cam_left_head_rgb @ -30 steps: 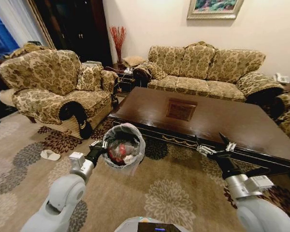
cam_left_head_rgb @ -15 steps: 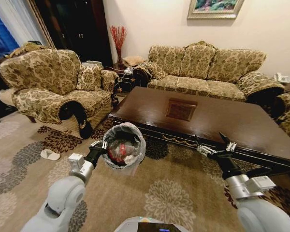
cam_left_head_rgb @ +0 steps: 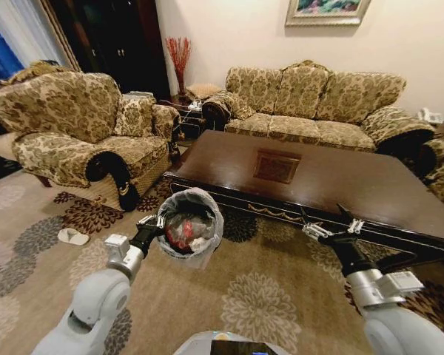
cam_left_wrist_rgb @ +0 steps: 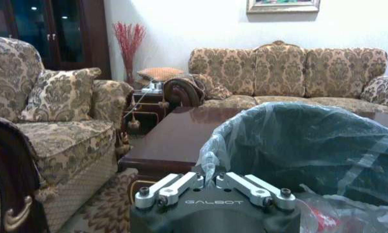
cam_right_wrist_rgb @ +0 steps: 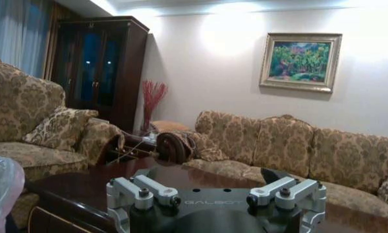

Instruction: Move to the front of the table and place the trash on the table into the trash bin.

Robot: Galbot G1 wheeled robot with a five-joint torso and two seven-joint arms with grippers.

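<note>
My left gripper (cam_left_head_rgb: 157, 222) is clamped on the rim of the trash bin (cam_left_head_rgb: 193, 231), holding it up off the carpet just in front of the table's (cam_left_head_rgb: 318, 185) near-left corner. Red-and-white trash (cam_left_head_rgb: 183, 231) lies inside the liner. To the right, my right gripper (cam_left_head_rgb: 330, 225) hovers with fingers spread wide and holding nothing, over the table's front edge.

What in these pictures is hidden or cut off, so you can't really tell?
- Trash bin: in the head view, the liner hides its black body; red-and-white contents crumpled, items uncountable.
- Left claw: at the bin's rim; the liner hides the fingertips.
- Table: the far right end is cut off by the head view's edge.
- Right claw: open, holding nothing.
</note>
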